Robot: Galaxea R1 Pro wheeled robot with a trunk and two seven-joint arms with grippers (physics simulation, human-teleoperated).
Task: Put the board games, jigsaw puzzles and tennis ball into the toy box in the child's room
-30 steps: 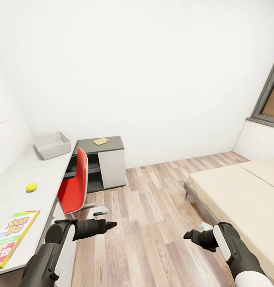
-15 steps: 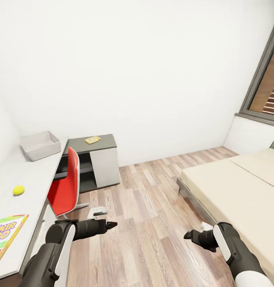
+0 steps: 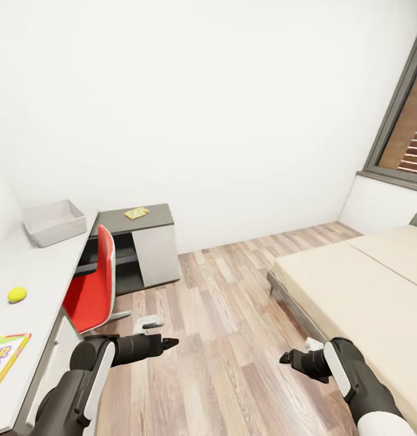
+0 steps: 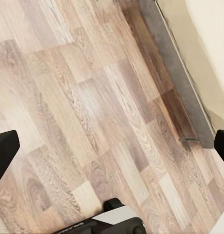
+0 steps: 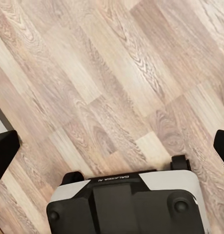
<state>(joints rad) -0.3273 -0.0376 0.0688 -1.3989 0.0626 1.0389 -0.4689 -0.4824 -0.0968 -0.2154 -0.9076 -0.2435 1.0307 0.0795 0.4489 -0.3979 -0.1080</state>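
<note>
Head view of the child's room as we face a white wall. At our left runs the table [image 3: 33,284], its light grey long part toward us and its dark grey short part [image 3: 149,218] against the wall. The toy box [image 3: 53,222], an open grey bin, stands at the far end of the long part. Nearer us on the same top lies the tennis ball [image 3: 16,294], well apart from the bin, and nearer still one board game [image 3: 3,358], cut off by the frame's edge. A small yellow jigsaw puzzle [image 3: 136,212] lies on the dark part. A red chair [image 3: 93,284] stands tucked at the desk. At our right is the bed [image 3: 360,290] with its cream mattress bare where we see it, below a grey-framed window [image 3: 402,127]. Our left gripper [image 3: 166,343] and right gripper [image 3: 285,357] hang over the wood floor [image 3: 226,339], holding nothing. In both wrist views the dark fingertips [image 4: 5,151] [image 5: 4,152] sit at opposite edges over bare planks, so we read both jaws as spread wide.
</note>
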